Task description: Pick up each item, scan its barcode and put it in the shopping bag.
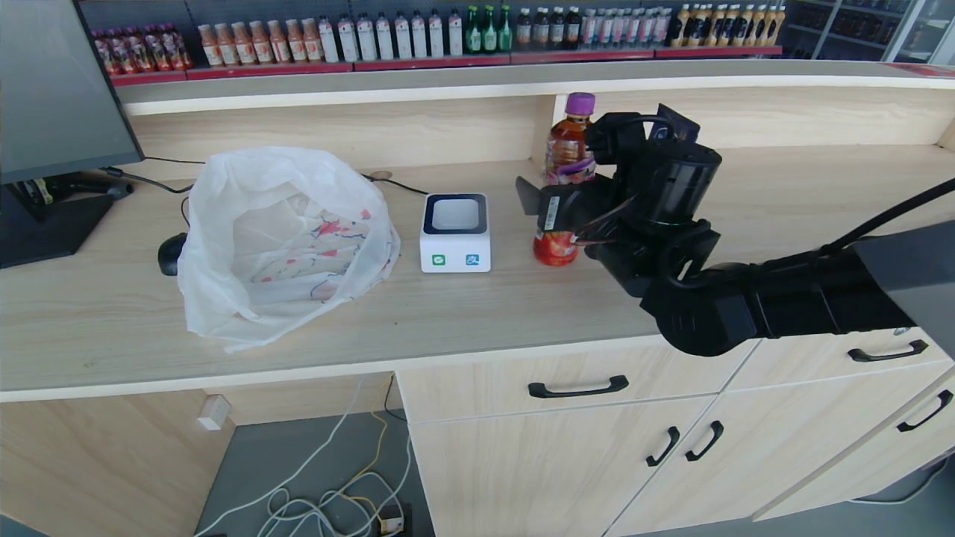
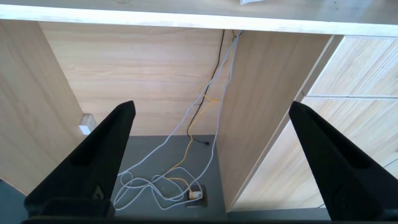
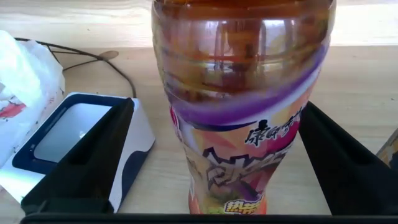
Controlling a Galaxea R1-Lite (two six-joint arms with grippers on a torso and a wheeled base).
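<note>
An iced-tea bottle (image 1: 565, 153) with a purple cap stands upright on the wooden counter (image 1: 448, 306), just right of the white barcode scanner (image 1: 455, 231). My right gripper (image 1: 556, 205) is open, with one finger on each side of the bottle's lower half. In the right wrist view the bottle (image 3: 242, 124) stands between the dark fingers (image 3: 81, 162), and gaps show on both sides. The scanner (image 3: 74, 143) lies beside it. The white shopping bag (image 1: 283, 239) stands open left of the scanner. My left gripper (image 2: 211, 112) hangs open and empty in front of the counter.
A monitor (image 1: 60, 82) and a black mouse (image 1: 170, 253) sit at the counter's left end. A raised ledge runs behind the bottle, with shelves of drinks (image 1: 448, 33) beyond it. Drawers (image 1: 578, 388) and loose cables (image 2: 180, 168) are under the counter.
</note>
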